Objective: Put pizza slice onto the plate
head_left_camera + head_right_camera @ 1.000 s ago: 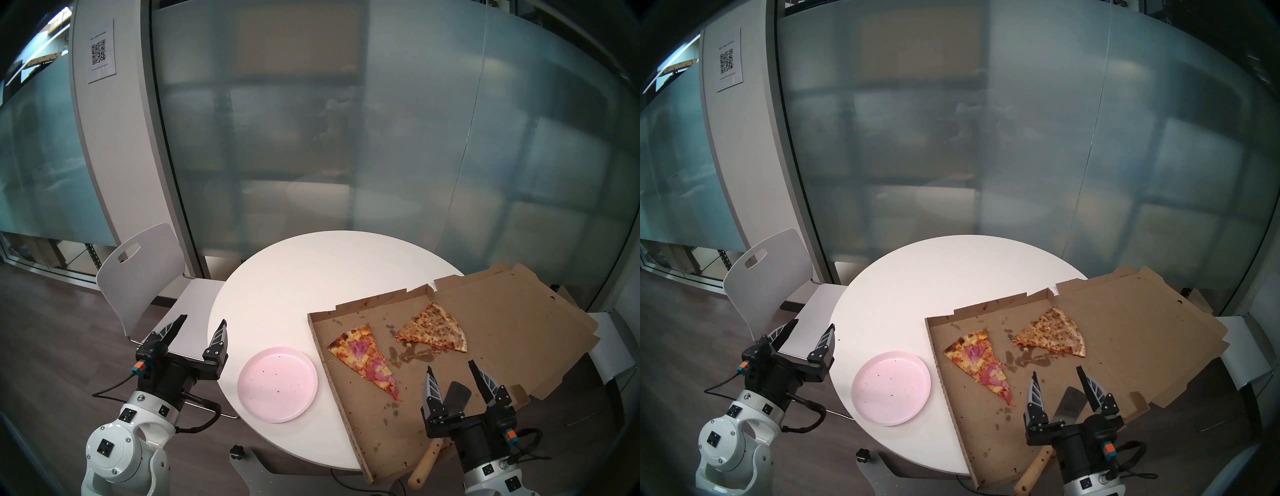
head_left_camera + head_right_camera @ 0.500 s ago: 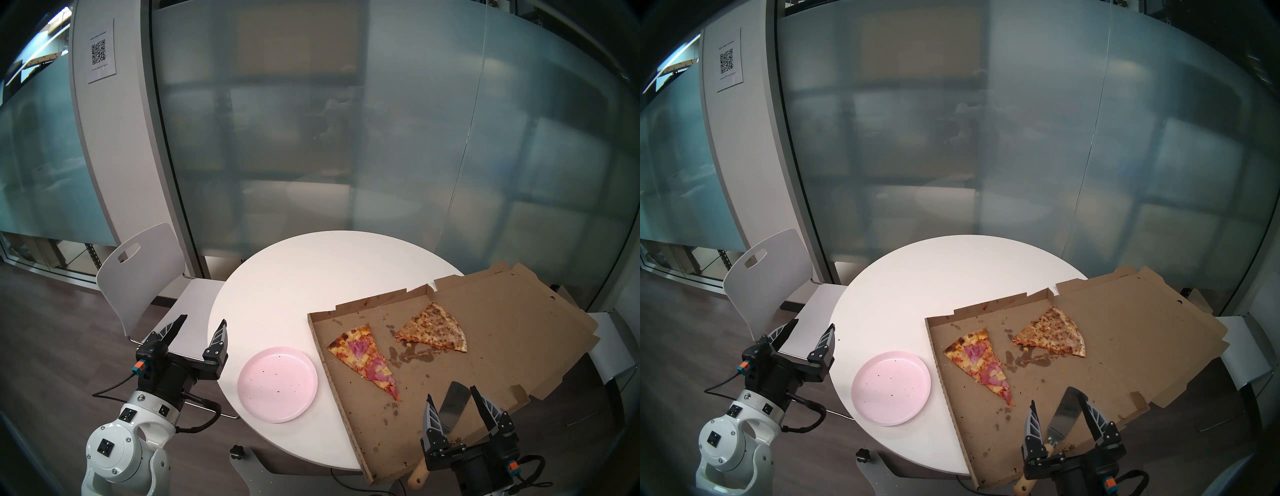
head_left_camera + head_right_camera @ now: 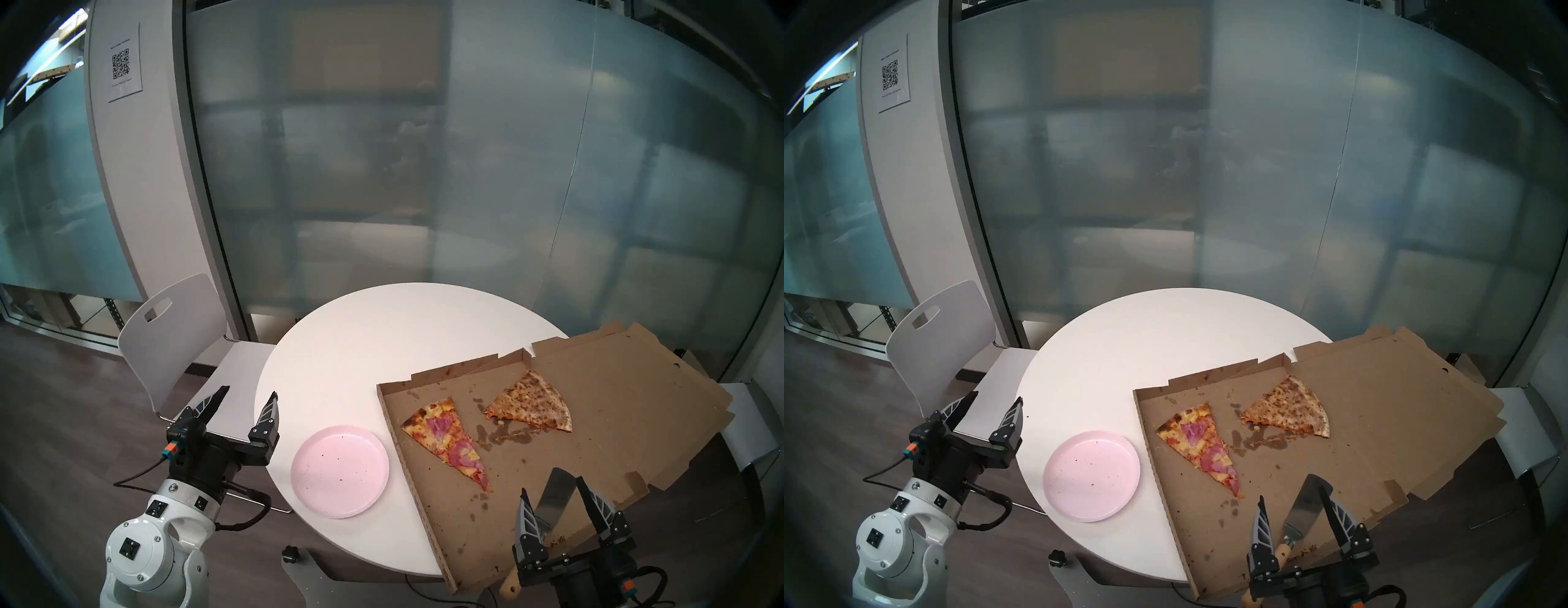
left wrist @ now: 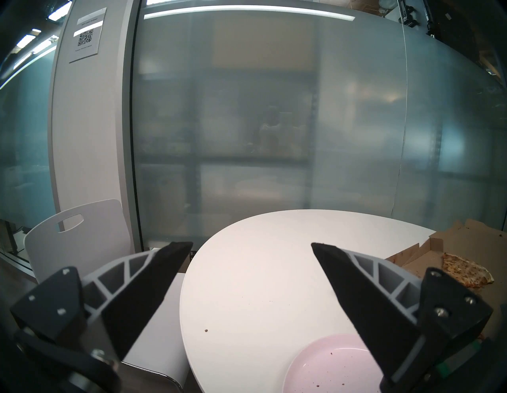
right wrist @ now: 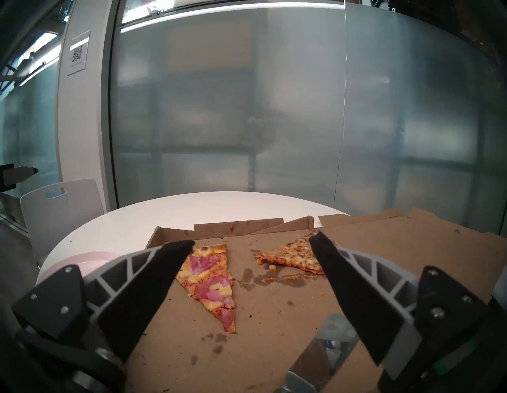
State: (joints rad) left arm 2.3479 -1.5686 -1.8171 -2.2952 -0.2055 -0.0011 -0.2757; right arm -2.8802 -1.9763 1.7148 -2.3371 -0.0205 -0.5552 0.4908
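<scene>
White and smooth, the round table (image 3: 360,339) is filling the middle of my head view. Brown corrugated cardboard, the open pizza box (image 3: 594,424) is lying flat over its right part, greasy and stained, and is hanging past the table edge. Inside it the pizza slice (image 3: 447,441) is lying near the left wall, a long triangle with pink ham, yellow pineapple and a browned crust at the far end. A wider speckled slice (image 3: 532,403) is lying to its right, apart from it. On the bare table just left of the box the plate (image 3: 339,471) is sitting, round, pale pink, glossy, with a few dark crumbs. A metal spatula (image 3: 555,492) with a wooden handle is lying on the box floor near its front edge. I am holding my right gripper (image 3: 551,494) above it, jaws spread wide, gripping nothing. My left gripper (image 3: 248,392) is hovering left of the table, also wide apart and empty.
</scene>
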